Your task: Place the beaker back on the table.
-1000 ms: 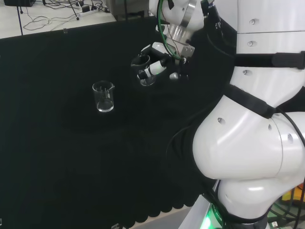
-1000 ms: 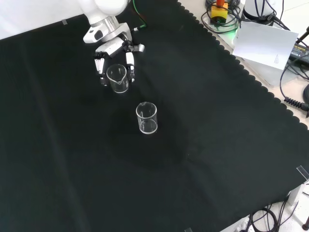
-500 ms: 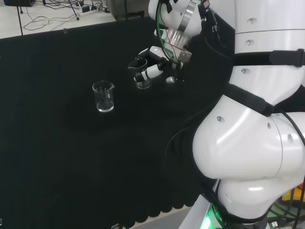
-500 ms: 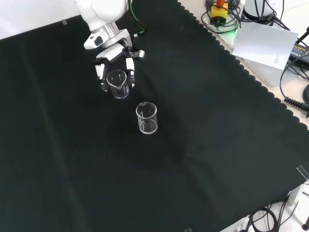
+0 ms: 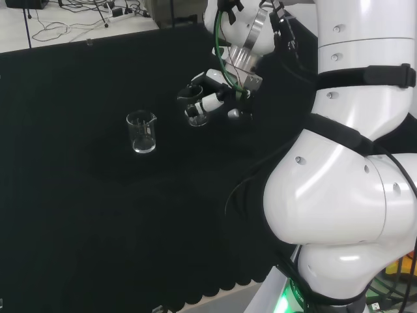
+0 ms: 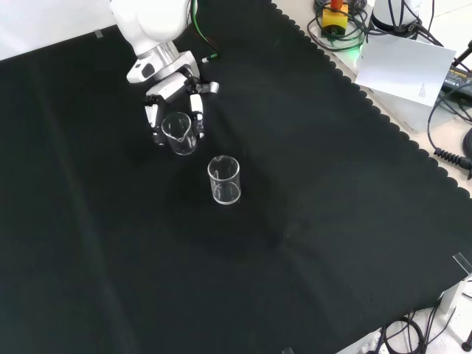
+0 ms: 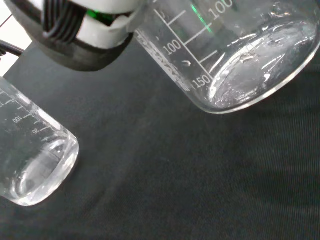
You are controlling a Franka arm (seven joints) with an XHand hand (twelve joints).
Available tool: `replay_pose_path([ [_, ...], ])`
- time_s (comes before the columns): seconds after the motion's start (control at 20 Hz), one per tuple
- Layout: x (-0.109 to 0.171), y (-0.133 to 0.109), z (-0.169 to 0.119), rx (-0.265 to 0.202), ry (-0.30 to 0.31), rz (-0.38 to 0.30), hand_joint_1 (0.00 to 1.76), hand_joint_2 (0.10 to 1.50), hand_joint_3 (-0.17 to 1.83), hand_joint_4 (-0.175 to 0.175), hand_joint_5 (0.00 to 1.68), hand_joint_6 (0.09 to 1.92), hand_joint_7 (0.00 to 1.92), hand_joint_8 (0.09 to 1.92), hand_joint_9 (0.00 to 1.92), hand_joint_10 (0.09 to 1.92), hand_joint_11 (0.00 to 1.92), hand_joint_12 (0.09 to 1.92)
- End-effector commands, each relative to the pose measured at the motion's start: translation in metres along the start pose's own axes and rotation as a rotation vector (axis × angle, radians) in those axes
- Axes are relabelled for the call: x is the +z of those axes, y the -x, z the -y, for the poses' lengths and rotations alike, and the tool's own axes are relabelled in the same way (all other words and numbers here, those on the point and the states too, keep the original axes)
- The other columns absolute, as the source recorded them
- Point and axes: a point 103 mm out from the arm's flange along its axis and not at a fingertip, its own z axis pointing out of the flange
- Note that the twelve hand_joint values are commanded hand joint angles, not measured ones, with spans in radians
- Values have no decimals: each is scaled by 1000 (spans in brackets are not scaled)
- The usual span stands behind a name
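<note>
My hand [image 6: 172, 90] [image 5: 210, 95] is shut on a clear glass beaker [image 6: 181, 133] [image 5: 195, 111], with fingers [image 6: 198, 118] curled round its sides. The beaker is somewhat tilted, low over the black cloth, and whether its base touches the cloth I cannot tell. In the wrist view the held beaker [image 7: 235, 55] is close and large, its base just above the cloth, with part of the hand [image 7: 85, 35] beside it. A second clear beaker [image 6: 224, 180] [image 5: 141, 132] [image 7: 30, 155] stands upright on the cloth a short way from the held one.
The black cloth [image 6: 310, 184] covers the bench, with a scalloped edge at the right of the front view. The arm's big white links [image 5: 345, 163] stand at the right of the head view. Cables and a white sheet [image 6: 405, 66] lie beyond the cloth's edge.
The hand has carried the beaker lower toward the cloth and turned it a little more upright. The second beaker has not moved.
</note>
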Motion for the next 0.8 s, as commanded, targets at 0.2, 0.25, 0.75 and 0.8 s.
replay_pose_path([
  [0.2, 17, -15, -13, 23, -7, 14, 1282, 1129, -175, -175, 1091, 847, 1143, 835, 1260, 765, 1152, 802],
  [0.25, 22, -17, -17, 27, -12, 25, 1282, 1129, -175, -175, 1091, 847, 1143, 835, 1259, 763, 1151, 802],
  [0.75, 7, 4, 2, 17, 17, -5, 1287, 1113, -175, -175, 1127, 783, 1180, 763, 1269, 682, 1133, 832],
  [0.8, 3, 9, 6, 18, 15, -2, 1287, 1113, -175, -175, 1130, 777, 1181, 756, 1261, 661, 1119, 846],
])
